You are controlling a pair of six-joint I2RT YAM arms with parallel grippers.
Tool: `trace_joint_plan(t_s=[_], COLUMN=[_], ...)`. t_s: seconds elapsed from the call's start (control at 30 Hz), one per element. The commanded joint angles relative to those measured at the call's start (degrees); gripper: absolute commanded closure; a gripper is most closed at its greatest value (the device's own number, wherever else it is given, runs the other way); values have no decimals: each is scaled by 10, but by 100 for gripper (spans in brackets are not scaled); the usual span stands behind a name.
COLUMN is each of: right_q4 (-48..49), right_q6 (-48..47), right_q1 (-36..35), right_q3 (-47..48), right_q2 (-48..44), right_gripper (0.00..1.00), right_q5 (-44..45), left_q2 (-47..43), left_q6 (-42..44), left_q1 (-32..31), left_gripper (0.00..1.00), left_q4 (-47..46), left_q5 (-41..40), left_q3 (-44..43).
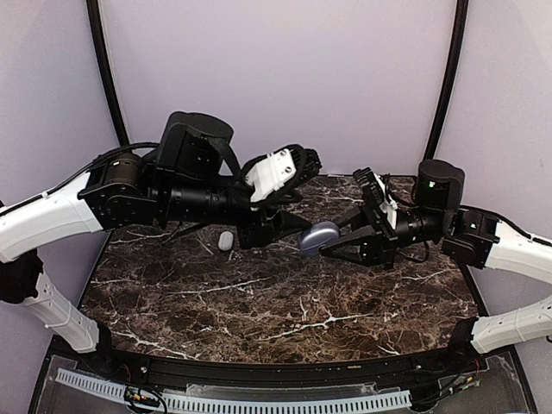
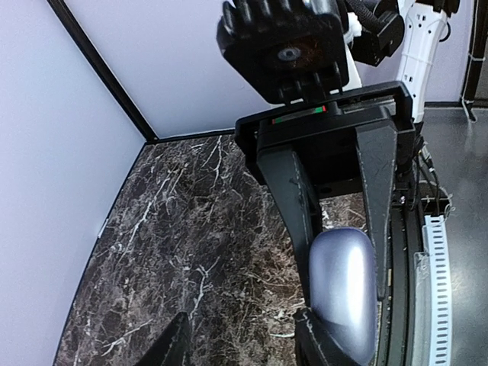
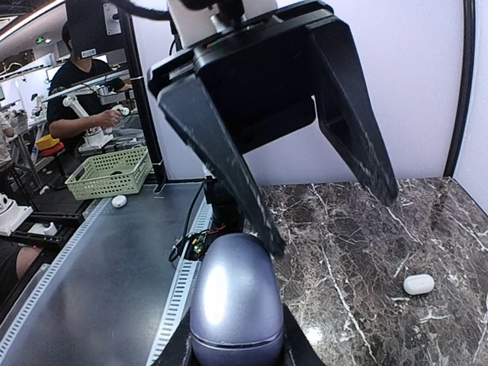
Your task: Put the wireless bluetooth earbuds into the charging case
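The charging case (image 1: 317, 233) is a glossy lavender pebble, closed, held above the marble table (image 1: 259, 302) near its middle. My right gripper (image 1: 333, 241) is shut on its two sides; in the right wrist view the case (image 3: 236, 305) fills the gap of that gripper (image 3: 236, 352). My left gripper (image 1: 293, 227) faces it from the left. In the left wrist view the left gripper (image 2: 245, 345) is open, nothing between its fingers, and one fingertip (image 2: 324, 339) touches the case (image 2: 345, 293) at its end. The earbuds are out of view.
A plain white oval pebble (image 1: 226, 241) lies on the table left of the case, also seen as the pebble (image 3: 418, 284) in the right wrist view. A slotted cable strip (image 1: 259, 401) runs along the near edge. A green basket (image 3: 110, 171) stands off the table.
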State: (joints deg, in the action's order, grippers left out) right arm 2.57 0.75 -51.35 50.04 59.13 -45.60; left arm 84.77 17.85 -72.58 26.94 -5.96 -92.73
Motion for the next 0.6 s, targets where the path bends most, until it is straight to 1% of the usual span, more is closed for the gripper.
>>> trace_joint_plan(t_s=[0.0,0.07,0.2,0.3,0.4,0.57], right_q4=[1,-5,-8,-8,-12,-11], right_q6=[-11,-23,-29,-27,-26,-19], right_q1=[8,8,8,8,8,8], right_q3=[11,12,16,20,23,23], right_q2=[-12,-15,-16,-14,-15,-18], right_gripper=[100,100,100,100,100,100], right_q5=[24,25,19,16,24,39], left_q2=[-59,-53,-10,12,24,58], left_q6=[-49,-57,-76,-79,-80,-83], left_q1=[61,74,76,76,76,76], left_gripper=[51,48,48,47,47,52], left_q4=[29,61,131,150,147,161], left_q5=[148,207,290,305,315,314], left_q3=[-31,-51,-76,-88,-96,-116])
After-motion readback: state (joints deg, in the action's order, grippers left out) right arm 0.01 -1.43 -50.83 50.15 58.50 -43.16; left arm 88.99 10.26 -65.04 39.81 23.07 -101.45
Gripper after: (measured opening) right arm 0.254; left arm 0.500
